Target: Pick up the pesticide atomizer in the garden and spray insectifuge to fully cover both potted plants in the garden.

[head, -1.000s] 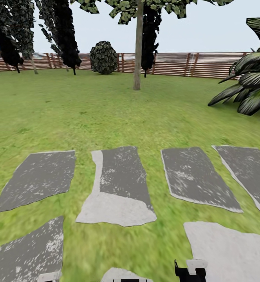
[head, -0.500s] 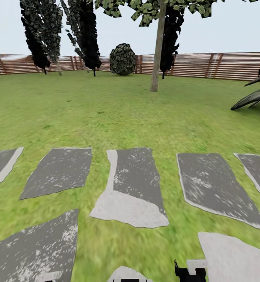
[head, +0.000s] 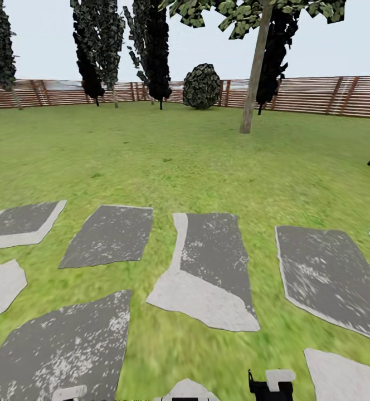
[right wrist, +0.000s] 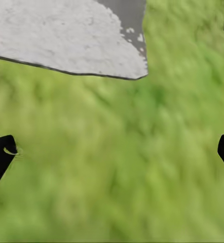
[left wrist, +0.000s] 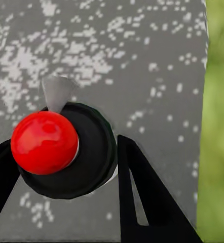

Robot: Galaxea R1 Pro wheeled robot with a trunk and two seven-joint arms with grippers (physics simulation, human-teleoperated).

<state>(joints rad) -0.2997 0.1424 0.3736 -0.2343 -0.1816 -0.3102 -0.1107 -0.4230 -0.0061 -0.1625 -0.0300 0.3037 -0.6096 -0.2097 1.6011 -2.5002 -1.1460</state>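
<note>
The view has swung left — tree point(head: 256, 72) and stones point(head: 210, 267) slid right, no pots yet — left gripper point(left wrist: 61, 157) clamped on the atomizer point(left wrist: 45, 143), right gripper point(right wrist: 112, 154) apart.

No text, label, brand, number or sign can be read anywhere in the head view or either wrist view.

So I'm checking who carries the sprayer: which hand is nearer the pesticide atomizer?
Left. The left hand has its fingers on either side of the pesticide atomizer; the right hand is open over bare grass.
</note>
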